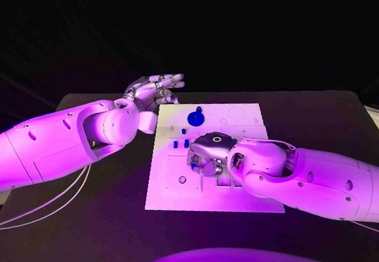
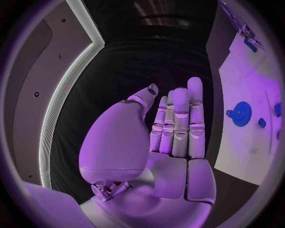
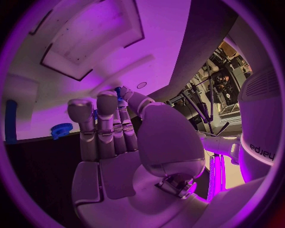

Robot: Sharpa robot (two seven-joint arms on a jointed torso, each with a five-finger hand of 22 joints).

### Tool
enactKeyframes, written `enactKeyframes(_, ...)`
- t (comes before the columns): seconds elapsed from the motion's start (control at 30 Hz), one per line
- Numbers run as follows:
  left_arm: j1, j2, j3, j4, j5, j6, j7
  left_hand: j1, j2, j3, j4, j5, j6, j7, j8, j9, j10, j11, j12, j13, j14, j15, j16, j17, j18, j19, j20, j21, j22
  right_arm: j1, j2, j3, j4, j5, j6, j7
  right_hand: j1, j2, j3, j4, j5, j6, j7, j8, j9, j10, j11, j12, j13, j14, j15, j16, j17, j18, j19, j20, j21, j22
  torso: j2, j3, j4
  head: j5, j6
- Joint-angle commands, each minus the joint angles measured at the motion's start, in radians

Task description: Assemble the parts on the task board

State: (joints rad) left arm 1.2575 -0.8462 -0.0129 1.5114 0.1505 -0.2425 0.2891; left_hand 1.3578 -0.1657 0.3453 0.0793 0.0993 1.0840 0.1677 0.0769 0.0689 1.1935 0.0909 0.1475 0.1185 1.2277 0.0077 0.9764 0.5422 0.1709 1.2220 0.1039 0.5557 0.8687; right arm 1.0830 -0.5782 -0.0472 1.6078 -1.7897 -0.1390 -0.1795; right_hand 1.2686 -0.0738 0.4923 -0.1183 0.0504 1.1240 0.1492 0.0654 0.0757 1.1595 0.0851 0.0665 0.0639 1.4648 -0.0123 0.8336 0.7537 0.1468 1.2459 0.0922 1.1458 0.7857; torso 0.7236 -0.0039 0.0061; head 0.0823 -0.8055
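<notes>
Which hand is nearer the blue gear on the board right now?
Left. The left hand hovers off the board's far left corner, beside the blue gear. The right hand sits lower over the board's middle, farther from it.

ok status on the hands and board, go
Left robot hand open, off the board. Right robot hand pinching small blue part over white task board. No obstruction seen.

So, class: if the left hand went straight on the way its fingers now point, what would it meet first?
Probably nothing: the left hand holds its fingers straight out past the task board, which lies off to one side, toward dark open space. Depth is unclear.
</notes>
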Motion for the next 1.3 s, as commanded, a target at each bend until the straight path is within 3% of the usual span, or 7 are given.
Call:
enactKeyframes(0.03,0.0,0.001,0.001,0.003,0.003,0.017,0.001,0.005,0.007,-0.004,0.0,-0.001,-0.006,0.0,0.001,-0.001,-0.006,0.002,0.003,0.001,-0.006,0.003,-0.004,-0.001,0.011,0.003,0.007,-0.007,-0.001,-0.005,-0.002,-0.004,-0.003,-0.023,-0.007,-0.03,-0.013,-0.018,-0.011,0.003,0.0,-0.032,0.012,-0.005,-0.007,-0.05,0.014,-0.006,-0.003,0.0,0.016,-0.011,-0.016,-0.001,-0.023,0.005,-0.019,-0.03,-0.001,-0.0002,-0.0005,0.001,-0.001)
enactKeyframes(0.23,0.0,0.0,0.001,0.002,0.003,0.018,-0.001,0.004,0.007,-0.006,0.001,-0.001,-0.007,0.0,0.001,-0.001,-0.007,0.002,0.004,0.001,-0.007,0.003,-0.004,-0.003,0.011,0.003,0.007,-0.008,-0.002,-0.006,-0.018,-0.004,0.012,-0.02,-0.087,-0.026,-0.018,-0.051,-0.077,0.012,0.0,-0.123,0.016,-0.004,-0.011,-0.145,0.025,0.009,0.002,-0.073,0.03,-0.114,-0.128,0.032,-0.138,0.024,-0.135,-0.208,0.0,0.0015,-0.0014,0.002,0.0)
enactKeyframes(0.53,0.0,0.0,0.0,-0.003,0.003,0.018,-0.001,0.003,0.008,-0.008,0.002,-0.001,-0.008,0.001,0.001,-0.001,-0.009,0.003,0.005,0.001,-0.008,0.004,-0.006,-0.005,0.011,0.003,0.008,-0.009,-0.003,0.013,-0.12,0.012,0.099,0.054,-0.215,0.021,0.007,-0.034,-0.117,0.022,0.007,-0.089,0.017,0.006,-0.004,-0.113,0.02,0.066,0.007,-0.06,0.025,-0.095,-0.14,0.025,-0.108,0.022,-0.104,-0.157,-0.002,0.0012,-0.0011,-0.005,0.009)
enactKeyframes(0.67,-0.001,0.0,-0.001,-0.004,0.003,0.019,-0.001,0.003,0.008,-0.008,0.002,-0.001,-0.008,0.001,0.001,-0.001,-0.009,0.003,0.005,0.001,-0.008,0.004,-0.006,-0.005,0.011,0.003,0.008,-0.009,-0.003,0.047,-0.191,0.02,0.137,0.105,-0.192,0.017,0.013,-0.03,-0.118,0.023,0.011,-0.081,0.016,0.006,-0.004,-0.103,0.018,0.075,0.006,-0.055,0.024,-0.091,-0.143,0.022,-0.097,0.02,-0.092,-0.14,-0.002,0.0003,-0.0014,-0.013,0.017)
enactKeyframes(0.87,-0.001,-0.001,-0.003,-0.004,0.003,0.018,0.001,0.003,0.008,-0.008,0.002,-0.001,-0.008,0.001,0.001,-0.001,-0.009,0.003,0.005,0.001,-0.008,0.004,-0.006,-0.005,0.011,0.003,0.008,-0.009,-0.003,0.099,-0.296,0.026,0.148,0.147,-0.086,0.024,0.013,-0.05,-0.152,0.022,0.029,-0.097,0.008,-0.003,-0.009,-0.133,0.016,0.066,0.0,-0.058,0.023,-0.092,-0.155,0.023,-0.105,0.018,-0.1,-0.152,-0.002,-0.0005,-0.0086,-0.024,0.031)
enactKeyframes(1.1,-0.006,0.003,-0.004,-0.008,0.003,0.02,0.002,0.003,0.008,-0.01,0.002,-0.001,-0.009,0.001,0.001,-0.001,-0.01,0.003,0.005,0.002,-0.009,0.004,-0.006,-0.006,0.011,0.003,0.008,-0.01,-0.004,0.114,-0.339,0.026,0.118,0.11,-0.019,0.015,0.03,-0.052,-0.199,0.023,0.04,-0.111,0.001,-0.003,-0.009,-0.173,0.02,0.057,0.0,-0.072,0.027,-0.099,-0.172,0.029,-0.131,0.021,-0.129,-0.192,-0.001,0.0013,-0.0157,-0.032,0.04)
enactKeyframes(1.3,-0.009,0.007,-0.005,-0.01,0.003,0.023,0.001,0.003,0.008,-0.01,0.002,-0.001,-0.009,0.001,0.001,-0.001,-0.01,0.003,0.005,0.002,-0.009,0.004,-0.006,-0.006,0.011,0.003,0.008,-0.01,-0.004,0.115,-0.332,0.024,0.098,0.078,0.008,0.006,0.045,-0.044,-0.206,0.021,0.04,-0.108,-0.003,-0.001,-0.008,-0.177,0.021,0.06,0.0,-0.073,0.028,-0.1,-0.177,0.03,-0.134,0.021,-0.134,-0.197,-0.001,-0.0011,-0.0099,-0.037,0.042)
